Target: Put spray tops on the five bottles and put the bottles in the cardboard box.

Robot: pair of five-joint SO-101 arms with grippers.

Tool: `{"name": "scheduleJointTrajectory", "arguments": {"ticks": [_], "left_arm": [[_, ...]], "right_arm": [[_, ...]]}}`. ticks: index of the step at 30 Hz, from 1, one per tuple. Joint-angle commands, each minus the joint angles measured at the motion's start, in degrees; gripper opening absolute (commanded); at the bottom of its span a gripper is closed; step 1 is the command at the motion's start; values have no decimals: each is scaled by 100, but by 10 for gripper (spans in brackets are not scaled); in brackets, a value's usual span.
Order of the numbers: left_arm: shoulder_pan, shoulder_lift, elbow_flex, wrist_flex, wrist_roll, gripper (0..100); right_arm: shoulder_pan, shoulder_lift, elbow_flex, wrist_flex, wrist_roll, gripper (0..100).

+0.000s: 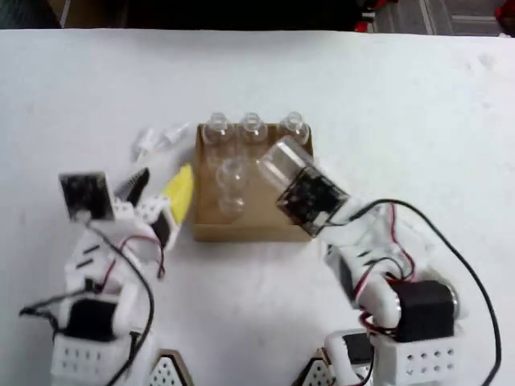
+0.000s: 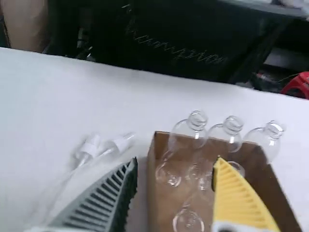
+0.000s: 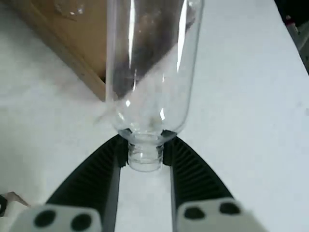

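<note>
In the high view, the brown cardboard box (image 1: pixel 241 229) sits at the middle of the white desk (image 1: pixel 402 96). The right gripper (image 3: pixel 145 147) has its black jaws clamped on the neck of a clear plastic bottle (image 3: pixel 149 72). The bottle's body juts out past the jaw tips and hangs tilted over the box's 2 o'clock corner. The right arm comes in from 5 o'clock of the box, with its wrist angled toward the box.

Three more clear bottles (image 1: pixel 251 127) stand upright with open necks in a row along the box's 12 o'clock wall. A fourth bottle (image 1: pixel 232 178) is near the box's middle.

The left gripper (image 1: pixel 165 173) sits just beside the box at 9 o'clock and points toward 12 o'clock. Its grey and yellow jaws are spread wide and grip nothing. White spray tops (image 1: pixel 157 138) lie on the desk at 10 o'clock of the box, beyond the grey jaw.
</note>
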Motion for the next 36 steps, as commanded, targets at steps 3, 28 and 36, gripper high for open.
{"name": "scheduleJointTrajectory", "arguments": {"ticks": [3,28,36], "left_arm": [[778,-1780,-158,853,176,278],[787,-1508,703,26,167,279],[787,-1508,738,35,79,279]], "right_arm": [[-1147,347,-53,259,-334,15],[-2791,963,-1327,497,-1160,15],[-2791,963,-1512,462,-1451,15]]}}
